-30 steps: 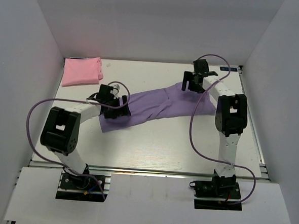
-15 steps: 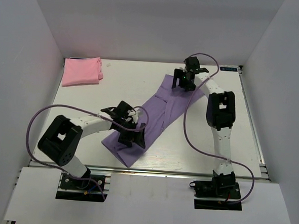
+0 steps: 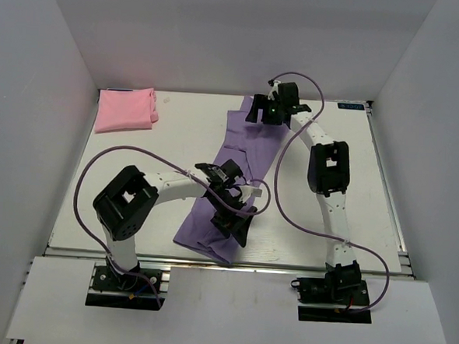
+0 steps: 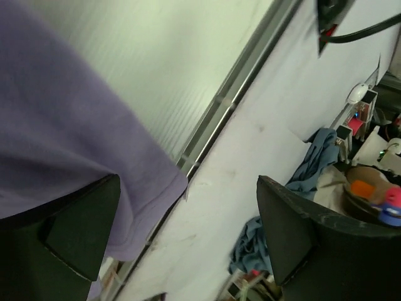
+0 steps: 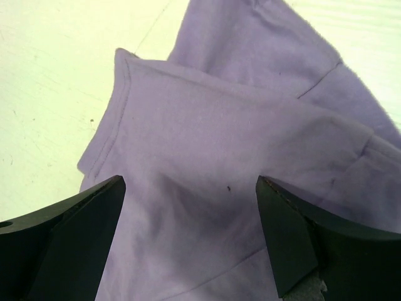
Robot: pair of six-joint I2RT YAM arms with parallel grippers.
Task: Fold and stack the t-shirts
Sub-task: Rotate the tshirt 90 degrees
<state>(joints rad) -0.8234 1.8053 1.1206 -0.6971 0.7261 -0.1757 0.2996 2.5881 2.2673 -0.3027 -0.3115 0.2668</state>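
The folded pink t-shirt (image 3: 126,109) stays at the surface's (image 3: 369,188) far-left corner. The left gripper (image 3: 231,216), jaws apart, has swung the lavender t-shirt (image 3: 246,153) from crosswise to lengthwise, near edge to far edge. The right gripper (image 3: 267,112), jaws apart, moves over its far end. Folding looks still ahead.

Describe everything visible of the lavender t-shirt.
The lavender t-shirt is plain soft cloth, wrinkled and unfolded, stretched in a long band from the far middle of the table to its near edge. Stitched hems and a seam show. The right gripper hovers over its far end, the left gripper over its near end, both with jaws open.
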